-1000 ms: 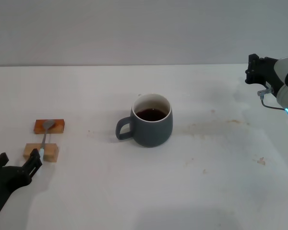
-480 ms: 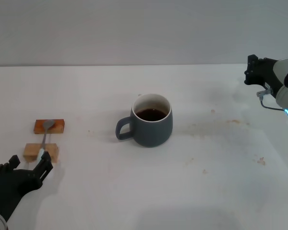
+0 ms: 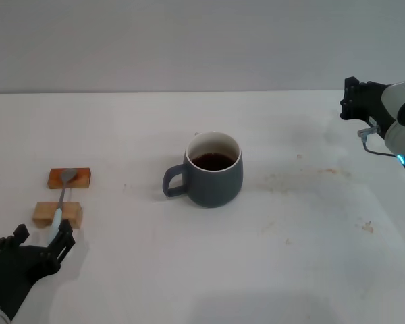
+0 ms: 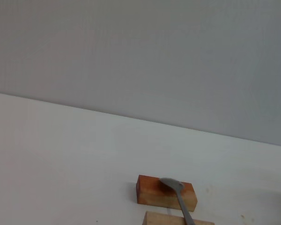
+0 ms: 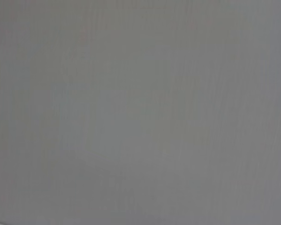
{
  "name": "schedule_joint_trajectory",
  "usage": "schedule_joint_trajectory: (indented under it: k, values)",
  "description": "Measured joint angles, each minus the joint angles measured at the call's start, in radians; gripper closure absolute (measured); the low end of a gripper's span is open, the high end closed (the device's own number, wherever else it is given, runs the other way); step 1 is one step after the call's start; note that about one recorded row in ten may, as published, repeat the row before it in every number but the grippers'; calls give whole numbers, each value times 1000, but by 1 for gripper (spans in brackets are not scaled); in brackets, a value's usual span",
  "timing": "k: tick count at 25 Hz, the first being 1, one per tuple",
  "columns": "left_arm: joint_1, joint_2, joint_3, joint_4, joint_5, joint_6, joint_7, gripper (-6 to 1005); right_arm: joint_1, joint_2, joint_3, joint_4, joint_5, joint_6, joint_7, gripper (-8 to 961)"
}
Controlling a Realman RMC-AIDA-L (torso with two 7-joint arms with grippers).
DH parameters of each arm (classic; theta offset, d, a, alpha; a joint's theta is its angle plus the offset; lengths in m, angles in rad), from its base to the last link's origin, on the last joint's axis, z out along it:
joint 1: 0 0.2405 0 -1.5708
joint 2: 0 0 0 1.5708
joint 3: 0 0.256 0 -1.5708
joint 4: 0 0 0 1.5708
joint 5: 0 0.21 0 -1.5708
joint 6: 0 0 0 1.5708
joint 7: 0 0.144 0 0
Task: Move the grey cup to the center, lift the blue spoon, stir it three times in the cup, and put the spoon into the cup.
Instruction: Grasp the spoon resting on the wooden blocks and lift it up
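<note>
A white counter (image 3: 189, 283) is stretching back to a plain grey wall (image 3: 189, 40); faint brownish stains (image 3: 304, 177) are marking it to the right of the grey cup (image 3: 213, 170). The cup is sitting near the middle, holding dark liquid, its handle pointing left.

The blue spoon (image 3: 61, 196) is lying across two wooden blocks (image 3: 69, 178) at the left, bowl on the far block. The left gripper (image 3: 40, 244) is reaching in low from the near-left corner, jaws spread around the handle's tip, not visibly clamping it.

The left wrist view is showing mostly wall and counter, with the blocks and spoon at the bottom edge. The right wrist view is showing only grey wall.

The right gripper (image 3: 354, 100) is hanging at the far right edge; I cannot tell how its jaws stand.
</note>
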Motion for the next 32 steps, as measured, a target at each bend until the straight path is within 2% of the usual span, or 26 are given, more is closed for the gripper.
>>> schedule_joint_trajectory:
  k: [9, 21, 32]
  values:
    - [-74, -2, 6, 133, 0, 121, -48, 214, -14, 2, -15, 11, 0, 0, 0, 953]
    - [-96, -10, -1, 221, -19, 210, -41, 217, -21, 2, -37, 30, 0, 2, -4, 954]
    - [-110, -12, 58, 225, -238, 216, 184, 221, -28, 2, -37, 59, 0, 25, -22, 954]
